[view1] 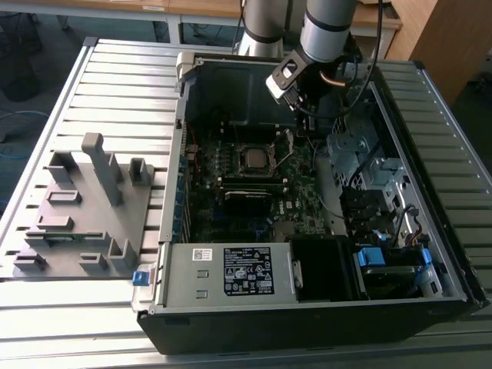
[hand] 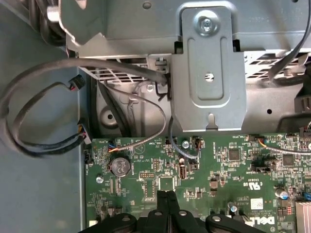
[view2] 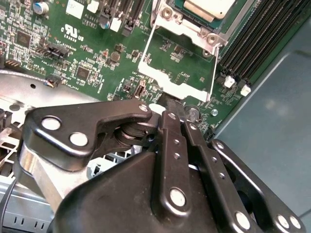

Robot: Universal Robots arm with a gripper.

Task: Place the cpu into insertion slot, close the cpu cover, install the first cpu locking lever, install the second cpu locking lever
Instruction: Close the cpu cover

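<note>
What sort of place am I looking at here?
Probably a robotics lab or test workshop: an open computer case lies on a slatted metal table, and a robot arm reaches into it.

A silver-grey arm (view1: 327, 23) is carrying a black linkage gripper (view2: 177, 116).
In the exterior view the arm is showing round, pale grey tube sections with a dark band running between them. A light grey wrist block (view1: 283, 77) with a small dark front is sitting at its end, and black cables (view1: 361, 69) and one copper-coloured loop (view1: 330, 77) are trailing beside it. In both wrist views the gripper is showing glossy black link bars (view2: 172, 155), rounded at the ends and pinned with bright silver rivets, while a shiny silver body (view2: 36, 174) is gleaming beneath the links in the second wrist view.
</note>
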